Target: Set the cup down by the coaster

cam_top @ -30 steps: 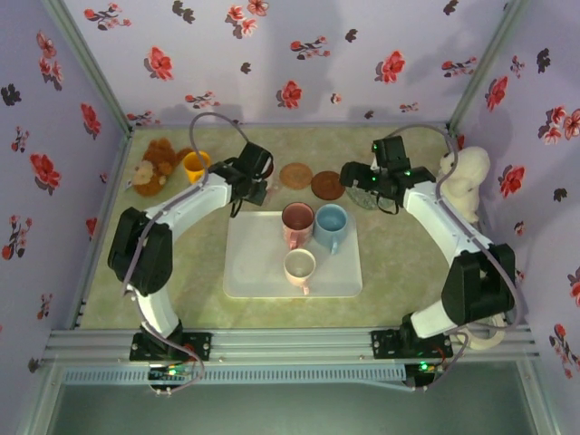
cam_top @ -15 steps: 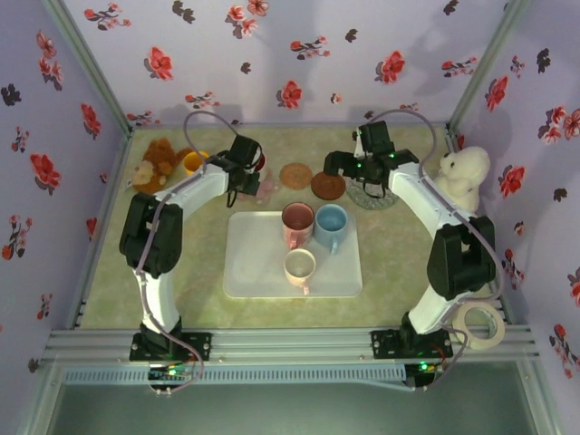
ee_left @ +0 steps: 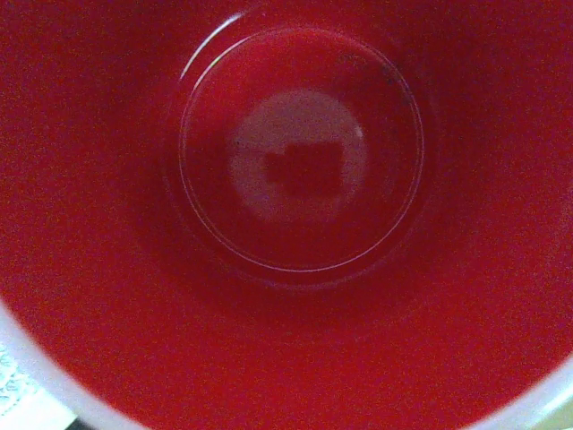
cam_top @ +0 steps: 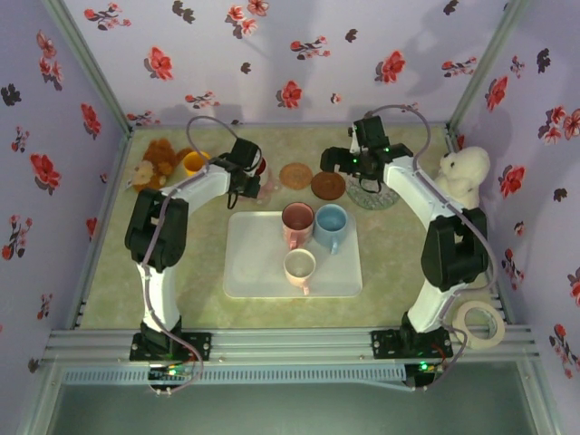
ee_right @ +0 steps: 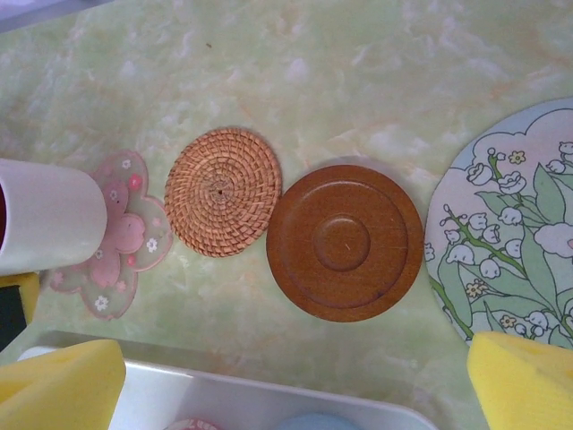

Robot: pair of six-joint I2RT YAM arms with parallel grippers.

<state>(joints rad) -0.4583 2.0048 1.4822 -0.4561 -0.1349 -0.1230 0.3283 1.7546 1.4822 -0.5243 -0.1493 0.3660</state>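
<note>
White tray [cam_top: 249, 272] in the middle of the tabletop [cam_top: 390, 263], carrying a pink mug [cam_top: 296, 220] and a blue mug [cam_top: 331, 223] side by side at the back and a cream mug [cam_top: 299, 265] just in front. Back left, a brown teddy [cam_top: 156, 163] lies beside a yellow cup [cam_top: 193, 163]; right side, a white plush [cam_top: 462, 172], with a tape roll [cam_top: 478, 324] nearer.

Your left gripper [cam_top: 248, 174] sits at eleven o'clock, pinched on the cup [ee_right: 47, 215], while your right gripper [ee_right: 294, 363], at one o'clock, gapes wide.

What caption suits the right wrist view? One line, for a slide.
A white cup overlapping the pink flower coaster, beside a woven coaster, wooden coaster and lily-print mat on a marbled green table.
</note>
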